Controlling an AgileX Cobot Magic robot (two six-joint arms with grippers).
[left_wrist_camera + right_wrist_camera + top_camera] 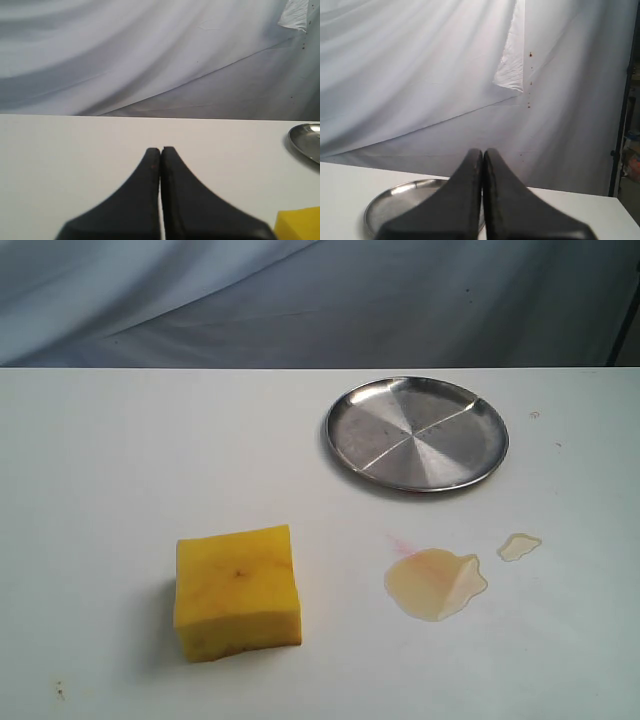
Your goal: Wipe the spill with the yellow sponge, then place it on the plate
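The yellow sponge (237, 591) lies on the white table at the front left, a thick block with brownish specks; a corner of the sponge (299, 224) shows in the left wrist view. The spill (435, 582) is a pale tan puddle right of the sponge, with a small droplet (519, 546) and a faint pink smear beside it. The silver plate (417, 432) sits empty behind the spill; the plate's rim (303, 141) and the plate (395, 200) show in both wrist views. My left gripper (160, 149) and right gripper (483, 150) are shut and hold nothing. Neither arm appears in the exterior view.
A grey-white cloth backdrop (300, 300) hangs behind the table's far edge. A dark stand pole (621, 115) stands off the table at one side in the right wrist view.
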